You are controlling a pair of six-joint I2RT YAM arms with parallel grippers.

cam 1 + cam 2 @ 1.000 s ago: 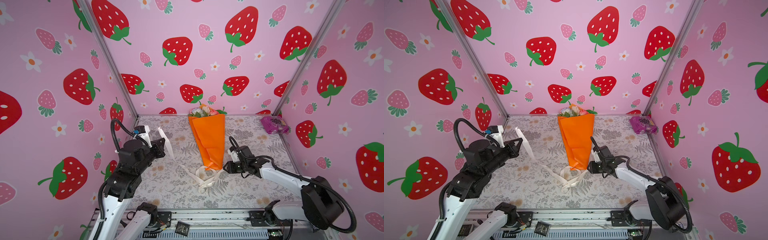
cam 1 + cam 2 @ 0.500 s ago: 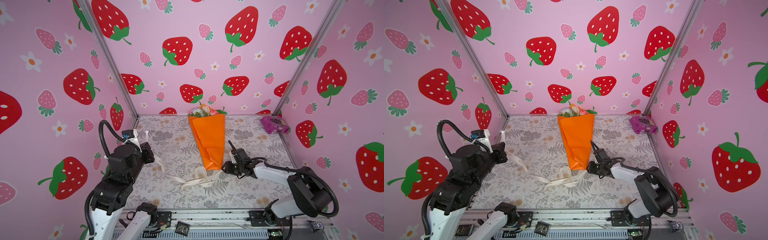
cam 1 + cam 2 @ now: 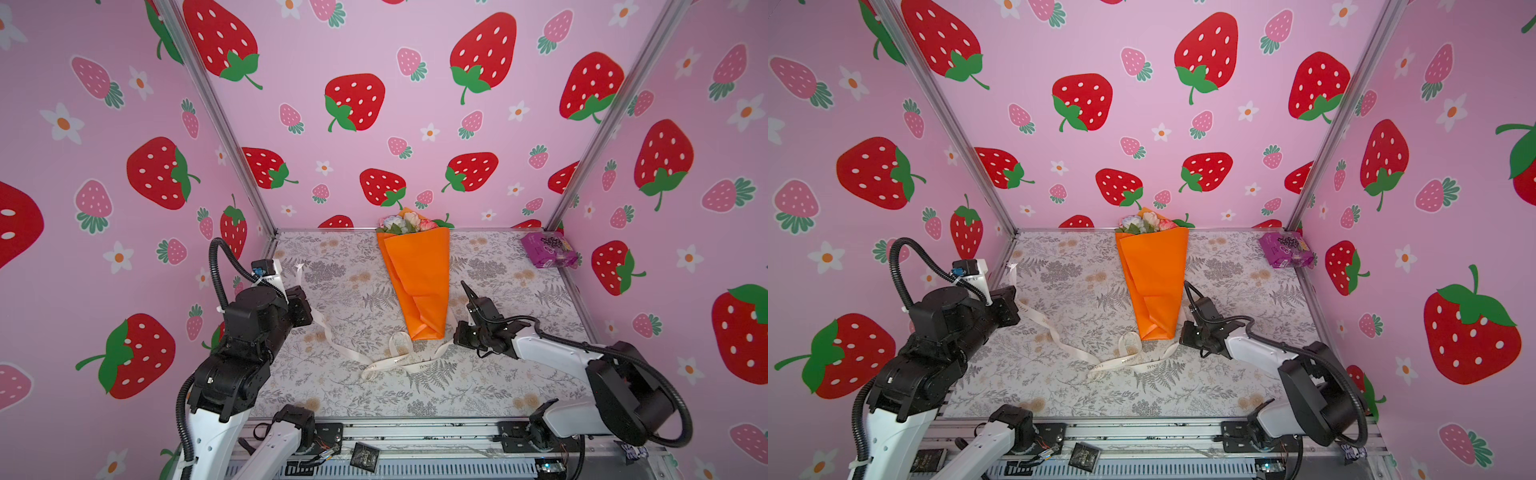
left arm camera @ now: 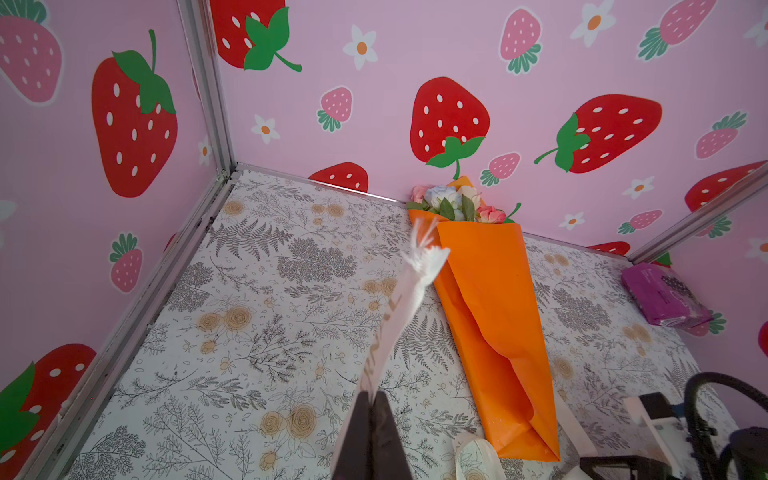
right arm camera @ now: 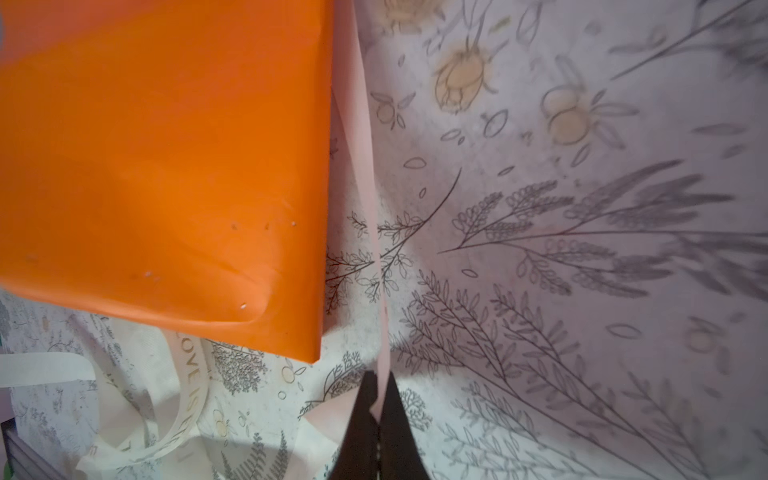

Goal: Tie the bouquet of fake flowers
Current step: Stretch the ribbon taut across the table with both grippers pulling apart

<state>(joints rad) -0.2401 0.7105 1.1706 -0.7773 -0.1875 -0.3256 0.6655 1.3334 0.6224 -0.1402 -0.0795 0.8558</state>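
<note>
The bouquet of fake flowers (image 3: 419, 282) (image 3: 1154, 286) lies in its orange wrapping paper on the table, heads at the back wall, tip toward the front. A cream ribbon (image 3: 397, 361) (image 3: 1125, 362) curls on the table below the tip. My left gripper (image 3: 308, 311) (image 3: 1017, 308) (image 4: 371, 401) is shut on one stretch of the ribbon (image 4: 399, 316), whose frayed end sticks out past the jaws. My right gripper (image 3: 456, 337) (image 3: 1182, 336) (image 5: 379, 379) sits low beside the paper's tip (image 5: 249, 291), shut on another stretch of ribbon (image 5: 365, 174).
A small purple packet (image 3: 547, 250) (image 3: 1285, 249) (image 4: 665, 301) lies in the back right corner. Pink strawberry walls with metal corner posts (image 3: 232, 137) enclose the floral table (image 3: 340, 390) on three sides.
My left gripper has drawn back to the left with its ribbon end, leaving the ribbon slacker on the table. The right gripper has shut on the ribbon beside the paper's tip.
</note>
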